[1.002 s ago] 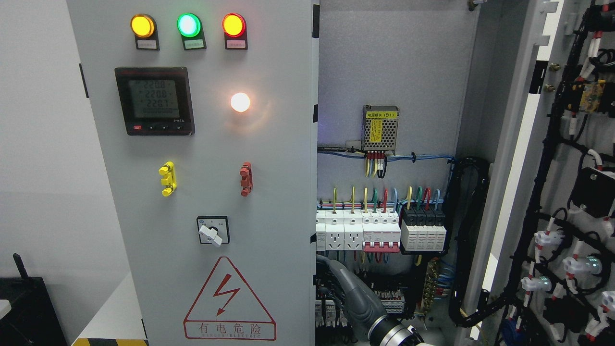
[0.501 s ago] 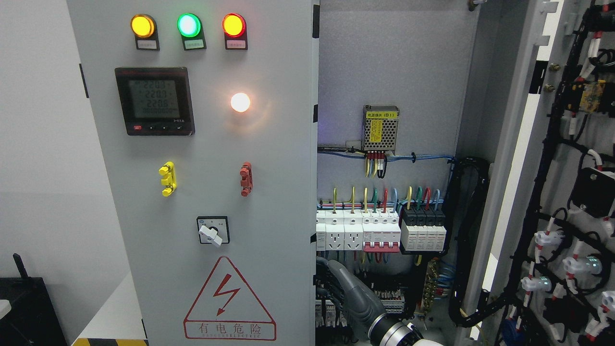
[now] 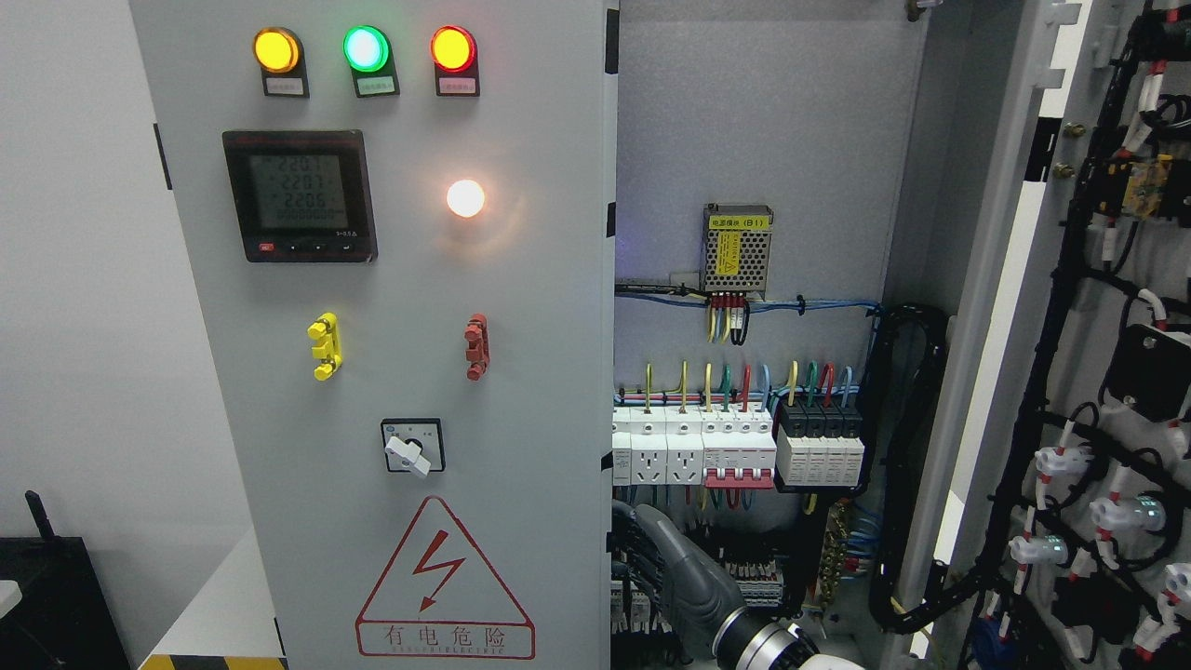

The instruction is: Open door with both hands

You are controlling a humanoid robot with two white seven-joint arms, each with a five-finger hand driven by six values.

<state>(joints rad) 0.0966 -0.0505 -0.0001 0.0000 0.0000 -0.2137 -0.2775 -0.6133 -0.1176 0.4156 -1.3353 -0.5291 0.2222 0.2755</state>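
Head view. We see one robot hand, the right hand (image 3: 677, 569). Its arm enters at the bottom edge, right of the middle. The grey hand lies low in the open cabinet, in front of the lower terminal rows. It points up and to the left, and its tip is just beside the free edge of the left door (image 3: 549, 400). We cannot tell whether the hand is released, clenched or grasping, and we cannot tell whether it touches the door edge. The left hand is out of view.

The left door stands nearly square to the camera and covers the left half of the cabinet. The right door (image 3: 1010, 307) is swung wide open at the picture's right, with its wired inner face towards us.

We count these items on the left door:
- Three lit lamps in a top row: yellow lamp (image 3: 276, 50), green lamp (image 3: 365, 48), red lamp (image 3: 452, 48).
- One white lamp (image 3: 465, 198), lit, below the red one.
- One digital meter (image 3: 300, 195) with three rows of digits.
- Two small levers side by side: yellow lever (image 3: 324, 346) and red lever (image 3: 476, 346).
- One rotary switch (image 3: 411, 448).
- One red warning triangle (image 3: 445, 582).

Inside the cabinet we see one meshed power supply (image 3: 737, 247) on the back wall. Below it runs one row of breakers (image 3: 735, 447) fed by coloured wires. A black cable bundle (image 3: 907, 465) runs down the right side.
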